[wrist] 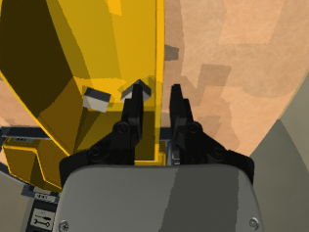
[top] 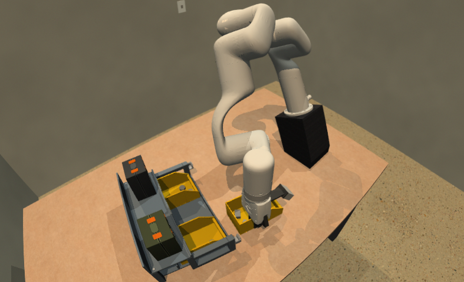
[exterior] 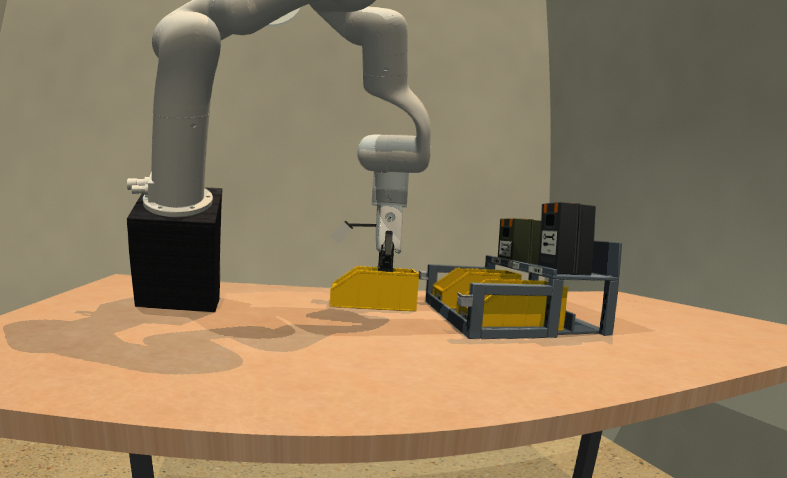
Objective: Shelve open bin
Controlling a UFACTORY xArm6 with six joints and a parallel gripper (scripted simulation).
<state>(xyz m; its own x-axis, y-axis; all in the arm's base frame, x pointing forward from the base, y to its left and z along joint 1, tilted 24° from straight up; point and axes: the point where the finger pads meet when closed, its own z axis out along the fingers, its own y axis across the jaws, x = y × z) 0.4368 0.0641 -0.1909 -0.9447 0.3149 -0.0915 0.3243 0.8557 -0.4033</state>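
The yellow open bin (top: 247, 215) stands on the table to the right of the shelf; it also shows in the exterior view (exterior: 374, 289) and the wrist view (wrist: 84, 59). Small grey parts (wrist: 98, 99) lie inside it. My gripper (top: 263, 222) points straight down over the bin's near side wall (wrist: 158, 59). One finger is inside the bin and one outside. The fingers are partly open, with a small gap to the wall on each side. The grey shelf (top: 177, 217) holds two yellow bins (top: 177, 189) (top: 200, 232) with a free place (top: 188, 210) between them.
Two dark boxes (top: 138, 176) (top: 158, 234) stand on the shelf's upper board, above the rear of the bin row. The shelf's front lip (exterior: 512, 290) faces the table's bin. The arm's black pedestal (top: 303, 134) stands at the back right.
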